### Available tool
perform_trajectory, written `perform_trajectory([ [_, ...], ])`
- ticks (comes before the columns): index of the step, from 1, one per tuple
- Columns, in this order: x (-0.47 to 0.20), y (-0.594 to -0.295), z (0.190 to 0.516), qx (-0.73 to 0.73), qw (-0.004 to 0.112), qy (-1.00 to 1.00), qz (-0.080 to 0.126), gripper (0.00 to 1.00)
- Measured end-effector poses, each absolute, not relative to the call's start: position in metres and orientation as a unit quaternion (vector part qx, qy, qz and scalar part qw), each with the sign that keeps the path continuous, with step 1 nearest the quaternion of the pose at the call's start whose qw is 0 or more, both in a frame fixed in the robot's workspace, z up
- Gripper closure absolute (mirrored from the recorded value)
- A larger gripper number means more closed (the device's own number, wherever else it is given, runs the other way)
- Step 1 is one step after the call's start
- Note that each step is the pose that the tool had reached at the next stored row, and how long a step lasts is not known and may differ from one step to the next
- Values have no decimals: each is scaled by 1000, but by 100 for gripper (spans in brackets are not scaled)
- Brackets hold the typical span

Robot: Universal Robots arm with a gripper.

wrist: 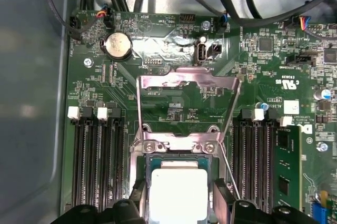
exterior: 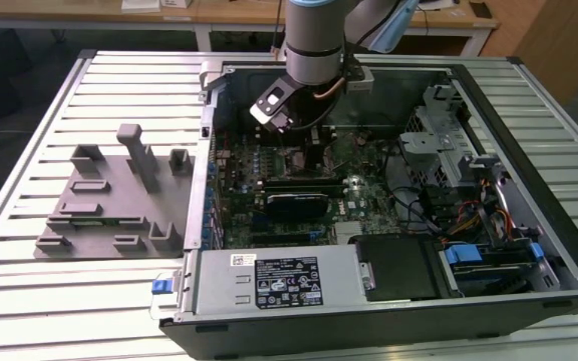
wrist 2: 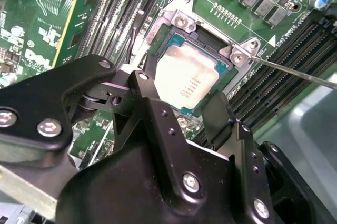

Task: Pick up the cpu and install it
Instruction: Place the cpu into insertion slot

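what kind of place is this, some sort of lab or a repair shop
Probably a robotics lab or workshop bench for computer assembly: an open desktop computer case lies on a slatted metal table, a grey fixture block sits beside it, and wooden desks stand behind.

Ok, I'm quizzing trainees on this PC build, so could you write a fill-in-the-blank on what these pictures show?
1. The cpu lies in the board's ___.
2. The socket's hinged plate is ___, not closed.
3. The round silver thing on the board is a coin ___.
4. The grey fixture lies on the exterior view's ___ of the case.

Missing words: socket; open; battery; left.
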State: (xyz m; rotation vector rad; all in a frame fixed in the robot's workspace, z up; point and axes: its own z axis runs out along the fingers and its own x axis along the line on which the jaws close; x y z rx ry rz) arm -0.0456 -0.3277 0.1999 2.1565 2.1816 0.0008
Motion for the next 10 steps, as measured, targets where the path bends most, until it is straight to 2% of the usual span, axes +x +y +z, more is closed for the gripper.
perform_trajectory([
  [8, -46, -328, 202, 703, 37, 711, 0, 39],
  [9, -46, -328, 202, 703, 37, 711, 0, 40],
  [10, -46, -328, 202, 703, 37, 711, 0, 47],
])
